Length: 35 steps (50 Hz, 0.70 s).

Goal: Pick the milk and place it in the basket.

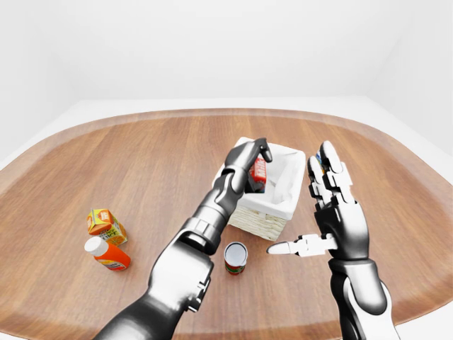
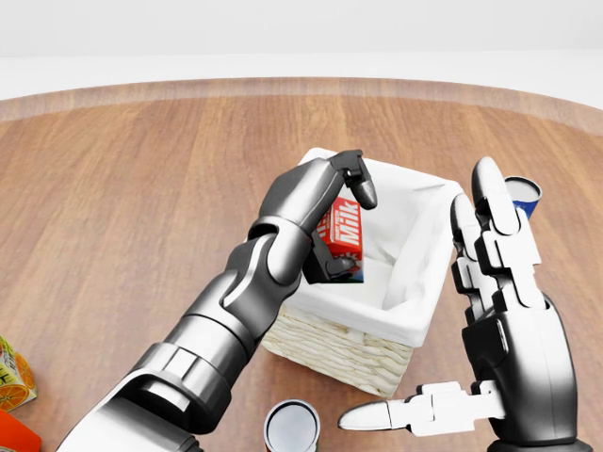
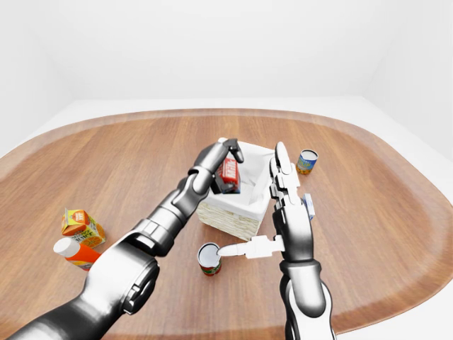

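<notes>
Nearest in the head view, at the bottom edge, stands a small open can [image 2: 291, 426], a round metal cylinder with a grey mouth, and just right of it the right hand [image 2: 490, 320] is held up with its segmented grey fingers straight and spread, the thumb jutting leftward, gripping nothing. At the far left edge are an orange juice carton [image 1: 105, 224] and a white-capped orange bottle [image 1: 106, 253] standing upright, both well clear of the work. Beyond the can sits the basket [image 2: 330, 348], squarish woven pale wicker lined with loose white cloth that folds over the rim. Over its left part the left hand [image 2: 334, 221] pinches the milk [image 2: 342, 237], a small red box-shaped carton with white lettering, tilted, one dark finger hooked over its top and others under it; the carton hangs inside the rim's outline, above the liner, apparently not yet resting on the bottom. The risk I see is a release from this tilt: the stiff, smooth carton could topple against the wall or catch a fold of cloth, and a finger withdrawing could snag the liner and drag the light basket. Farther off, partly behind the right fingers, stands a blue can [image 3: 306, 161], on the smooth brown wooden table [image 2: 141, 188].
</notes>
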Motion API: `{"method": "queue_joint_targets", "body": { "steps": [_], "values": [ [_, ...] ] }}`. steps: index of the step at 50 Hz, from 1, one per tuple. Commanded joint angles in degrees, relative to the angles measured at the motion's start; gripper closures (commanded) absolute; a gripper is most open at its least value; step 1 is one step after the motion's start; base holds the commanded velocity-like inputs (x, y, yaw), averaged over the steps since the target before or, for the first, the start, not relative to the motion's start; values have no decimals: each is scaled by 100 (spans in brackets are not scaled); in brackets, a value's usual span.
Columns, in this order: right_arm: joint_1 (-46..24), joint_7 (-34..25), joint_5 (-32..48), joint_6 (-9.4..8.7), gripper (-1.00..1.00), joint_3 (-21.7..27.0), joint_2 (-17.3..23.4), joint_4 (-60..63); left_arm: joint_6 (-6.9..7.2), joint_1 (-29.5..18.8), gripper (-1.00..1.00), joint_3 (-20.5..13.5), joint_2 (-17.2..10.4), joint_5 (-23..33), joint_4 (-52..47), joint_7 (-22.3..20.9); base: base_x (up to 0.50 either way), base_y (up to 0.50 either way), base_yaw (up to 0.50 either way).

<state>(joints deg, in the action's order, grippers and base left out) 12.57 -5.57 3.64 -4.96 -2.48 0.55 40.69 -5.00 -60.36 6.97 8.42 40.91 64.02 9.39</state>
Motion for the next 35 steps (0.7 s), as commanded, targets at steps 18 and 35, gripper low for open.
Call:
{"method": "queue_joint_targets", "body": {
  "steps": [18, 35],
  "values": [
    [16, -10, -3, -4, -100, 1, 2, 67, 0, -108, -100, -143, -5, -74, -134, 261, 0, 0, 0],
    [18, -6, 8, -4, -100, -7, 0, 93, 0, -104, -100, -162, 8, -199, -221, 176, 0, 0, 0]
  ]
}}
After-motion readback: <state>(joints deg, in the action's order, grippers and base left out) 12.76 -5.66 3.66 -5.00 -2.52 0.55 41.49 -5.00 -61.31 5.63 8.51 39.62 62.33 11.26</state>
